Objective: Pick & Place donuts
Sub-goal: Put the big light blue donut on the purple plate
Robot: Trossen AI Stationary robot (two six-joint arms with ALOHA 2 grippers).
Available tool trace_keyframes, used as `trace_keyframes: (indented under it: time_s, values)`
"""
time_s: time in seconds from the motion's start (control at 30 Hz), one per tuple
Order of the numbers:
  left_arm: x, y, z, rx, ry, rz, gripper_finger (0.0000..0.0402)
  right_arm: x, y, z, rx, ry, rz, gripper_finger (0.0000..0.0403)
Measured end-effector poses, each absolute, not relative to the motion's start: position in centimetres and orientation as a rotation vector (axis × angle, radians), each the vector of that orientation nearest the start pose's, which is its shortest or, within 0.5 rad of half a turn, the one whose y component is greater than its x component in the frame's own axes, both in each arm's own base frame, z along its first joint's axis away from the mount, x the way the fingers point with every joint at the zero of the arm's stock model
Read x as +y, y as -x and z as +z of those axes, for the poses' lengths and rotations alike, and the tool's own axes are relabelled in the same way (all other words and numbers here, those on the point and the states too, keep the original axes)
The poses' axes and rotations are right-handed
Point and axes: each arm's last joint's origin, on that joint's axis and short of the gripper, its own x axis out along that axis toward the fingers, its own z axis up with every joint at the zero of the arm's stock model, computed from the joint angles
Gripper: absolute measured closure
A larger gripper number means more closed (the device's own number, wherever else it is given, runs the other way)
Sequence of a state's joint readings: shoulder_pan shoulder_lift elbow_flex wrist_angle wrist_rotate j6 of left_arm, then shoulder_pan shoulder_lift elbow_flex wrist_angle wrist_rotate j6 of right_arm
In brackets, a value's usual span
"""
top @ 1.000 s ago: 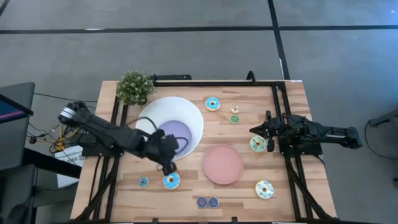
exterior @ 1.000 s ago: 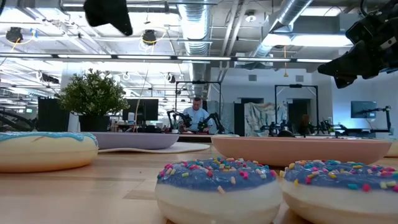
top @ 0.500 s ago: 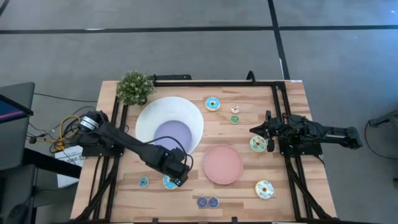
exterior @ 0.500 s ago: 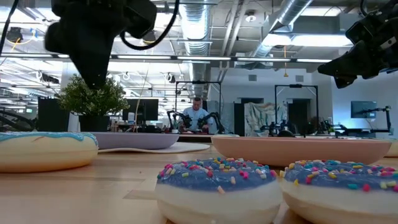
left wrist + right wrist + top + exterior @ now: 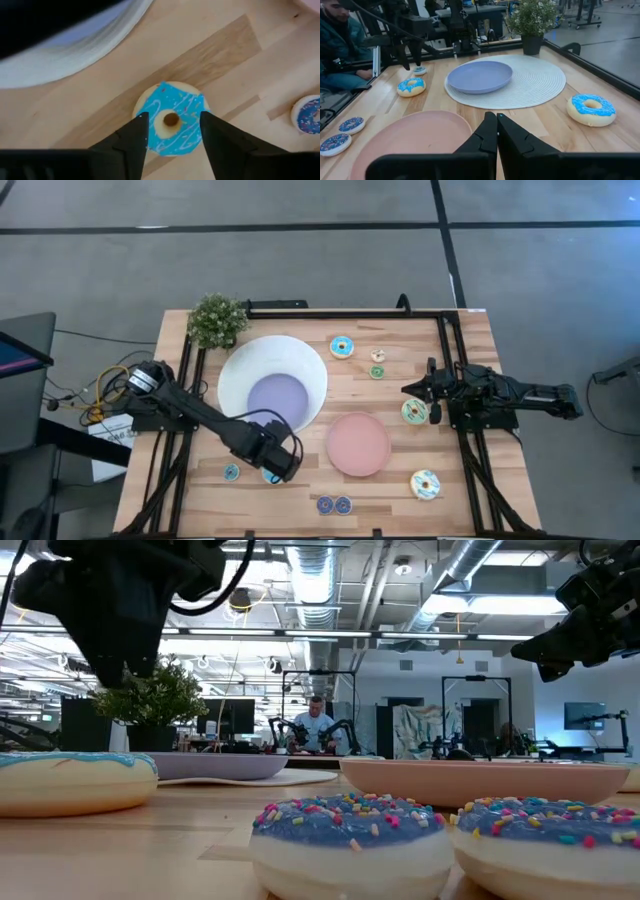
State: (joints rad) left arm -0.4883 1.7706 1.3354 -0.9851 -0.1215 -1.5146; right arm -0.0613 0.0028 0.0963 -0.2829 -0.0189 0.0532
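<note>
A blue-iced donut (image 5: 171, 117) lies flat on the wooden table, near the white placemat's edge. My left gripper (image 5: 172, 131) hangs open just above it, pointing down, with one finger (image 5: 136, 135) on each side of the hole. The right wrist view shows the left gripper's fingertips (image 5: 412, 60) clear of this donut (image 5: 411, 86). My right gripper (image 5: 496, 125) is shut and holds nothing. It waits at the table's right side (image 5: 408, 389), beside a green-iced donut (image 5: 414, 412). Other donuts lie about: a blue one (image 5: 342, 347), a cream one (image 5: 426, 484) and two dark blue ones (image 5: 333, 504).
The big white placemat (image 5: 240, 360) with a lilac plate on it sits at the far left, with a potted plant (image 5: 216, 320) behind it. The pink plate (image 5: 358, 444) lies right of my left gripper. A small blue donut (image 5: 231, 472) lies to that gripper's left. Black rails run along both table sides.
My left gripper has gone from beside the placemat toward the table's near edge and come down. It now hangs right over the blue donut, which has stayed where it was.
</note>
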Motion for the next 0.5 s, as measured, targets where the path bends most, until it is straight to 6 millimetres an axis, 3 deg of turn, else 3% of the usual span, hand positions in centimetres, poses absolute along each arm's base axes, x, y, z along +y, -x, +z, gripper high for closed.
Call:
trace_keyframes:
  time_s: [0.3,0.5]
  values:
    - [-15.7,-29.3,21.7,1.223,0.809,0.754,0.018,-0.5,-8.9,16.9,0.188,-0.06,-0.047,0.0403]
    - [-16.6,-29.8,19.1,1.297,0.743,0.777,0.0169,-0.5,-8.9,16.9,0.188,-0.06,-0.047,0.0403]
